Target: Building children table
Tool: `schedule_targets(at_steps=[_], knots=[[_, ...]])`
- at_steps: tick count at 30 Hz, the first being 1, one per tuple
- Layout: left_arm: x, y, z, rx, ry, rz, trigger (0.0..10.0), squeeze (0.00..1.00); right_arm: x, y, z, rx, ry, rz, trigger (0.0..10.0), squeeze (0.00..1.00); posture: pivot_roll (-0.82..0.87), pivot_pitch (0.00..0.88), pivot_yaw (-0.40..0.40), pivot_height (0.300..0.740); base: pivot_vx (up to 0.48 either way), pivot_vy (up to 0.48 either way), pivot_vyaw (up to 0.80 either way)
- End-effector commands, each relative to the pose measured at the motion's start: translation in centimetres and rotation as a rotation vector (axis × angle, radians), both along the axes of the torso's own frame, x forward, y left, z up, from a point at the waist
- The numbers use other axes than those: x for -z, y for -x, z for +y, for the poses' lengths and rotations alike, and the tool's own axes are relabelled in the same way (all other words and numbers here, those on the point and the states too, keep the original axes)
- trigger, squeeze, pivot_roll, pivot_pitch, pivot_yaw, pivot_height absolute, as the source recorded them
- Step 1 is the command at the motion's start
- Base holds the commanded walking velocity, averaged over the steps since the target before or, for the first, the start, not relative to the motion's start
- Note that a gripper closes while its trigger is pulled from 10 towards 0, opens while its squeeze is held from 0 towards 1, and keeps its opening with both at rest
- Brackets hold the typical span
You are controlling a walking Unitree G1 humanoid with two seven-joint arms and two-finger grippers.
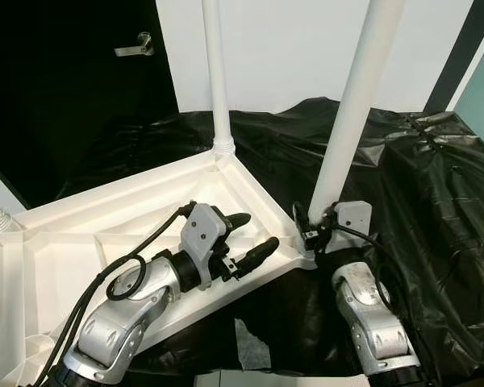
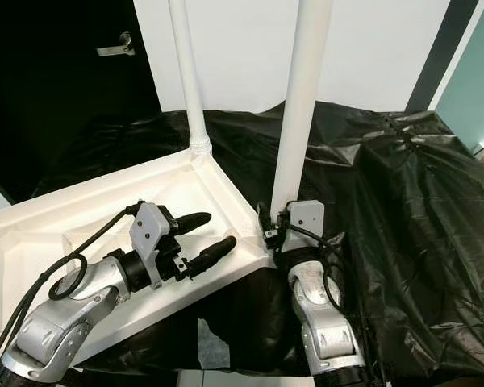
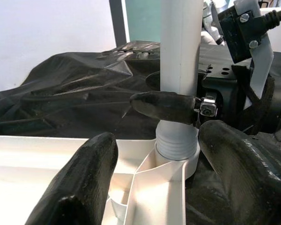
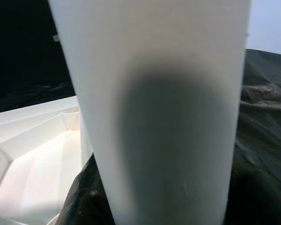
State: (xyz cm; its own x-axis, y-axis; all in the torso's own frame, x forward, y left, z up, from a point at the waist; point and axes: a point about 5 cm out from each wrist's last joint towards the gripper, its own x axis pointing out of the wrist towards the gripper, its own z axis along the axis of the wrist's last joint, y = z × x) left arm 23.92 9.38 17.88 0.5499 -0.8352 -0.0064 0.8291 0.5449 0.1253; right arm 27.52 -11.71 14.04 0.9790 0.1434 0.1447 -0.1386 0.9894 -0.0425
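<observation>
Right tool (image 1: pixel 315 232) clamped round table leg (image 1: pixel 351 121)

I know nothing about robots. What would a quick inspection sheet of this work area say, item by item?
Surface: black plastic sheet, crumpled.
Job's things: white tabletop lying upside down; far leg upright in its corner; near leg upright at the near corner.
Clutter: white scrap beside the tabletop's near edge.
Grippers: left gripper over the tabletop, fingers apart; right gripper at the near leg's base, fingers closed around it.
Cables: black cables along both arms.
Surroundings: white wall, dark door with handle.
</observation>
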Motion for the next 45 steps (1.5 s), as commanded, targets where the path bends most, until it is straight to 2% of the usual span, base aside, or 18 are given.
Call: schedule_targets(at_steps=[1, 6, 9, 10, 14, 18, 20, 24, 26, 31, 32, 33, 34, 38, 45], knots=[[0.0, 0.1, -0.1, 0.039, -0.02, -0.006, 10.0, 0.0, 1.1, 0.2, -0.3, 0.001, -0.002, 0.051, 10.0, 1.0, 0.0, 0.0, 0.014, 0.74, 0.0, 0.0, 0.0], [0.3, -0.5, 0.0, 0.021, -0.065, -0.02, 10.0, 0.0, 0.3, 0.3, -0.6, -0.06, -0.023, -0.001, 10.0, 1.0, -0.01, 0.0, 0.02, 0.74, 0.0, 0.0, 0.0], [0.3, -0.5, 0.0, 0.024, -0.064, -0.018, 10.0, 0.0, -0.1, 0.3, -1.1, -0.124, -0.033, -0.014, 10.0, 1.0, -0.01, 0.0, 0.019, 0.74, 0.0, 0.0, 0.0], [0.3, -0.5, 0.0, 0.026, -0.062, -0.02, 10.0, 0.0, -0.4, 0.3, -1.4, -0.157, -0.029, -0.021, 10.0, 0.0, -0.01, 0.0, 0.017, 0.74, 0.0, 0.0, 0.0], [0.2, -0.5, 0.0, 0.023, -0.061, -0.025, 10.0, 0.0, -0.8, 0.1, -2.2, -0.265, 0.006, -0.026, 10.0, 0.0, -0.01, 0.0, 0.015, 0.74, 0.0, 0.0, 0.0], [0.2, -0.5, 0.0, 0.023, -0.061, -0.025, 10.0, 0.0, -0.8, 0.0, -2.3, -0.274, 0.009, -0.026, 10.0, 0.0, -0.01, 0.0, 0.015, 0.74, 0.0, 0.0, 0.0], [0.4, -0.4, -0.1, 0.024, -0.064, -0.022, 10.0, 0.0, -0.7, -0.5, -2.7, -0.382, 0.049, 0.001, 10.0, 0.0, 0.0, 0.0, 0.012, 0.74, 0.0, 0.0, 0.0], [0.4, -0.4, -0.1, 0.024, -0.064, -0.022, 10.0, 0.0, -0.7, -0.5, -2.7, -0.382, 0.049, 0.001, 10.0, 0.0, 0.0, 0.0, 0.012, 0.74, 0.0, 0.0, 0.0], [0.9, -0.3, -0.2, 0.029, -0.076, -0.013, 10.0, 0.0, -0.7, -1.4, -3.0, -0.529, 0.114, 0.04, 10.0, 0.0, 0.0, 0.0, 0.009, 0.74, 0.0, 0.0, 0.0], [1.3, -0.3, -0.2, 0.024, -0.087, -0.004, 10.0, 0.0, -0.6, -1.8, -3.0, -0.574, 0.154, 0.053, 10.0, 0.0, 0.01, 0.0, 0.008, 0.74, 0.0, 0.0, 0.0], [2.3, -0.3, -0.1, -0.002, -0.116, 0.014, 10.0, 0.0, -0.3, -2.1, -3.1, -0.607, 0.18, 0.067, 4.3, 0.0, 0.02, 0.0, 0.007, 0.74, 0.0, 0.0, 0.0], [2.3, -0.3, -0.1, -0.002, -0.116, 0.014, 10.0, 0.0, -0.3, -2.1, -3.1, -0.607, 0.18, 0.067, 4.3, 0.0, 0.02, 0.0, 0.007, 0.74, 0.0, 0.0, 0.0], [3.0, -0.3, -0.1, -0.025, -0.126, 0.035, 10.0, 0.0, -0.2, -2.3, -3.2, -0.618, 0.197, 0.077, 0.2, 0.0, 0.02, 0.0, 0.003, 0.74, 0.0, 0.0, 0.0], [3.7, -0.4, -0.3, -0.07, -0.101, 0.075, 10.0, 0.0, 0.2, -2.7, -3.6, -0.603, 0.208, 0.09, 0.0, 0.0, 0.02, 0.0, 0.005, 0.74, 0.0, 0.0, 0.0], [3.7, -0.6, -0.6, -0.08, -0.092, 0.064, 10.0, 0.0, 0.6, -2.8, -3.5, -0.574, 0.184, 0.104, 0.0, 0.0, 0.02, 0.0, 0.003, 0.74, 0.0, 0.0, 0.0]])
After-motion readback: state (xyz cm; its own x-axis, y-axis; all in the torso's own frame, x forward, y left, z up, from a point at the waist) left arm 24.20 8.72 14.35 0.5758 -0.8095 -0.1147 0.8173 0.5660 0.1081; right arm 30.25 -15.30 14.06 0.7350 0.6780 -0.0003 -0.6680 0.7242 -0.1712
